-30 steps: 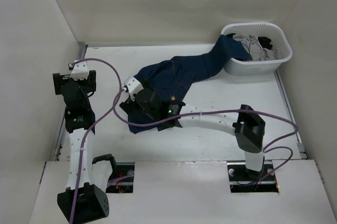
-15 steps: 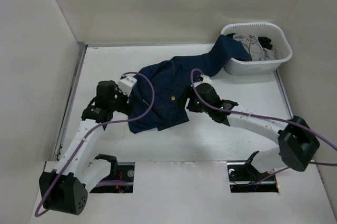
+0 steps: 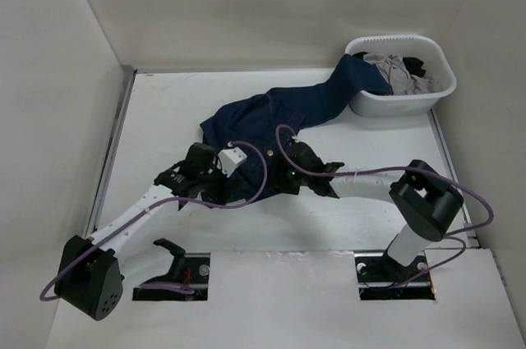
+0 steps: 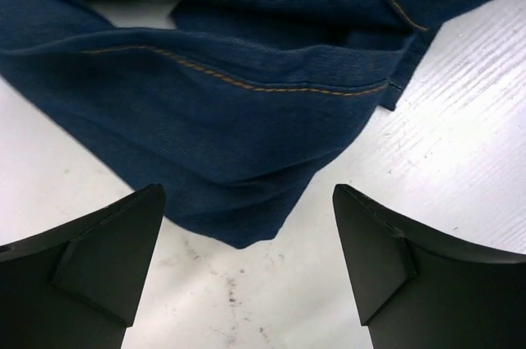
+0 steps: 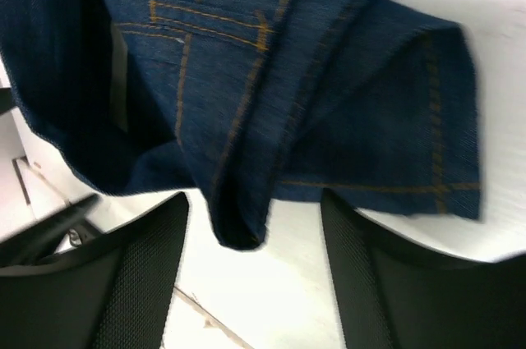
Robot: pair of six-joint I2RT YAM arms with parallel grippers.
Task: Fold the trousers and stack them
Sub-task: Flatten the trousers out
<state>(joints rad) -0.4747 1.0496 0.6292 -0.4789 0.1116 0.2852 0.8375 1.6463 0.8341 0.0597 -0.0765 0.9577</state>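
Two grippers, left (image 4: 246, 226) and right (image 5: 255, 209), stand spread, gripping nothing, at the near edge of the trousers (image 3: 271, 119). These sprawl across the table (image 3: 164, 111), one leg trailing into the basket (image 3: 448, 70). Denim judged heavy, limp, robust; grasp stitched edges.

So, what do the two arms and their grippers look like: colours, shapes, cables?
The left arm and the right arm have white tubular links and bulky black joints. A purple cable loops loosely along each. The left gripper and the right gripper each have two matte black, wedge-shaped fingers; the right pair shows a fine mesh texture.
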